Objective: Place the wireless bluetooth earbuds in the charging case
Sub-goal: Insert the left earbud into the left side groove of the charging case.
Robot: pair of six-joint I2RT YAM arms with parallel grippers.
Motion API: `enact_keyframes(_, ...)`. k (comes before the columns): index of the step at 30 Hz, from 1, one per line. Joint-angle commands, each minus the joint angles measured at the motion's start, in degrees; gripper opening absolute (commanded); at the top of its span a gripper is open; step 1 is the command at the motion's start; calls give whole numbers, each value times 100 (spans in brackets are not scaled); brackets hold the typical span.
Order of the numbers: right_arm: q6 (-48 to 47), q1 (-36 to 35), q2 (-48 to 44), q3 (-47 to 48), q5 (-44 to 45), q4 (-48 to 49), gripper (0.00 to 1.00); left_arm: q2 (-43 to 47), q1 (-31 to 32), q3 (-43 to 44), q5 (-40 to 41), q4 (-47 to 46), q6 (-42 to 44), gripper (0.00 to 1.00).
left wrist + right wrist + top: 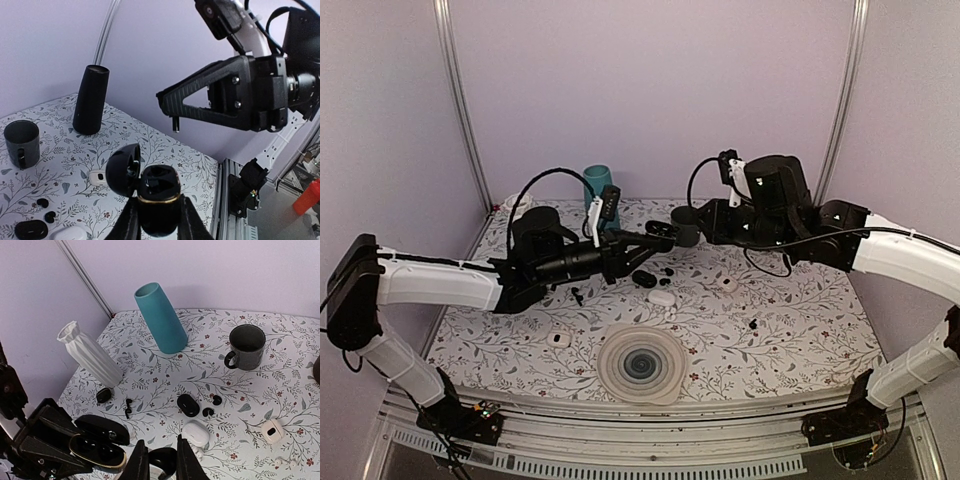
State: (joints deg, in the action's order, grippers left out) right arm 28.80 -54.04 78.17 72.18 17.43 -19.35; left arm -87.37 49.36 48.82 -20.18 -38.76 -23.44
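Observation:
My left gripper (159, 207) is shut on the base of an open black charging case (159, 190) with a gold rim, lid swung back. The case is held above the table and also shows in the right wrist view (95, 450). My right gripper (162, 457) is shut on a glossy black earbud (163, 463). It hovers just above and beside the case, apart from it. From the left wrist view the earbud's stem (176, 123) pokes down below the right fingers. In the top view both grippers meet near the table's back middle: left (657, 238), right (682, 215).
On the table lie a closed black case (188, 405), two black earbuds (212, 406), a white case (196, 432), a small white case (272, 430) and a black earbud pair (129, 408). A teal vase (160, 317), white vase (90, 355), grey mug (246, 346), dark vase (90, 100) and swirled disc (640, 365) stand around.

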Motion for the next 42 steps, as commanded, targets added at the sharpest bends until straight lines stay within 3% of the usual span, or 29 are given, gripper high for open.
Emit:
enact_keyframes(1,-144,-255,81,352,333,349,5,-28,279,154,408,-204,544,0)
enact_keyframes(11,-220,-704,96,374,565,971,5,-52,522,224,1059,-246,807,0)
enact_keyframes(22,-647,-901,279,281,477,1493,6,-45,531,375,712,-174,789,0)
enact_keyframes(42,-753,-984,454,169,336,1463,6,160,522,397,619,-176,772,0)
